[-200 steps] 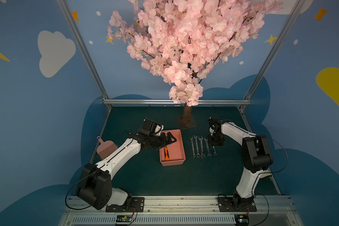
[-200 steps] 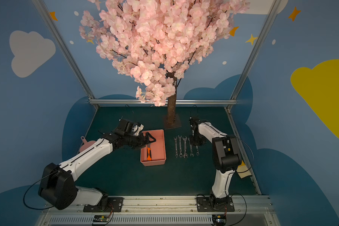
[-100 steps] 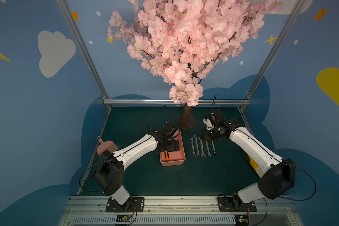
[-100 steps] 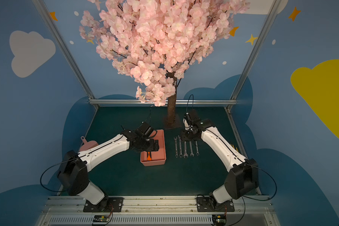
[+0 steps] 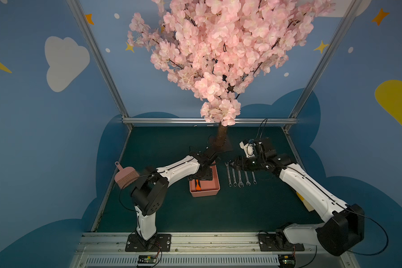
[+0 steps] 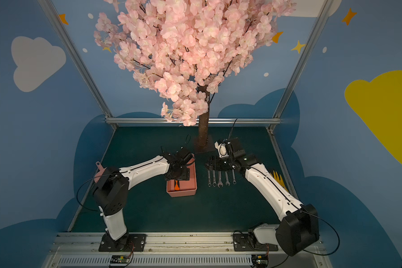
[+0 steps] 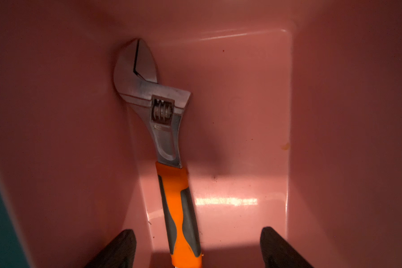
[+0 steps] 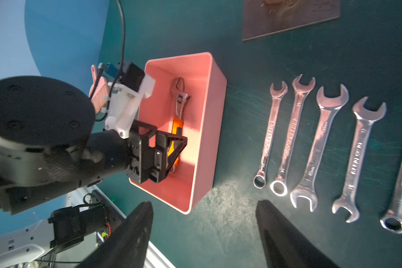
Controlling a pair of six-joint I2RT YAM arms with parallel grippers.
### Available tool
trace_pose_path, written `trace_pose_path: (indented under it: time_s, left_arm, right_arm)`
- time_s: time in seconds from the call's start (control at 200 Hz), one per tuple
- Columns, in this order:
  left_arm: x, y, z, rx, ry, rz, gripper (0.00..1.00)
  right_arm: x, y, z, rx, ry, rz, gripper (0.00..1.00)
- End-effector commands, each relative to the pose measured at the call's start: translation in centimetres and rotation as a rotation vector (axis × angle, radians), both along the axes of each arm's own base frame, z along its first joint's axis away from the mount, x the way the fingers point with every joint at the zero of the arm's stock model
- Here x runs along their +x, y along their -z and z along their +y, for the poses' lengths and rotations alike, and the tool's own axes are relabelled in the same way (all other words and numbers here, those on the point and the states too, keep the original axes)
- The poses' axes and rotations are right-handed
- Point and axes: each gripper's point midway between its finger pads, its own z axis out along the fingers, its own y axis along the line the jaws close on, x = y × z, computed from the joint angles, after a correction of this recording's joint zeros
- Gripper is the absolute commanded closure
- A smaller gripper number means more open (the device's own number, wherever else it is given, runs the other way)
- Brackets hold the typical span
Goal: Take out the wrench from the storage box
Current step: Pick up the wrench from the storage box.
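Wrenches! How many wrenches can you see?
6. Five shiny silver metal wrenches lie side by side on the green mat beside the salmon-pink plastic storage box. One orange-handled adjustable wrench lies inside that box. I see no hidden ones.

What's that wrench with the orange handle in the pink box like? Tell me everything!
It's an adjustable wrench: a shiny silver metal head with a little screw wheel, its jaws almost shut, and a rubbery-looking orange-and-grey handle. It lies flat on the floor of the pink storage box, lengthwise, head close to one side wall. The left gripper is open over it, fingers on either side of the handle, not touching it.
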Motion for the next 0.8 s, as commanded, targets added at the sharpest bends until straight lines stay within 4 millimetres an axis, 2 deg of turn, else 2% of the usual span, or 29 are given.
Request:
trace_pose_path:
  time_s: [0.0,0.255,0.395,0.576,0.721,0.796]
  left_arm:
    - [0.0,0.7,1.1,0.076,-0.039,0.007,0.15]
    - [-0.1,2.6,2.0,0.157,-0.057,0.024,0.19]
    - [0.2,3.5,2.1,0.172,-0.075,0.011,0.23]
    - [-0.2,4.9,2.3,0.172,-0.086,0.02,0.36]
    - [-0.5,6.0,1.6,0.131,-0.083,0.043,0.49]
    - [-0.6,6.5,1.5,0.117,-0.081,0.056,0.6]
  right_arm:
    - [0.6,-2.2,1.4,0.079,-0.042,-0.053,0.22]
    - [0.9,-0.7,0.9,0.024,-0.049,-0.03,0.19]
    - [1.2,-0.9,0.0,0.002,-0.035,-0.039,0.18]
    - [1.3,-0.8,-0.9,-0.023,-0.025,-0.046,0.16]
    - [1.5,-0.9,-1.2,-0.032,-0.02,-0.052,0.15]
    - [1.5,-1.0,-1.2,-0.035,-0.02,-0.054,0.15]
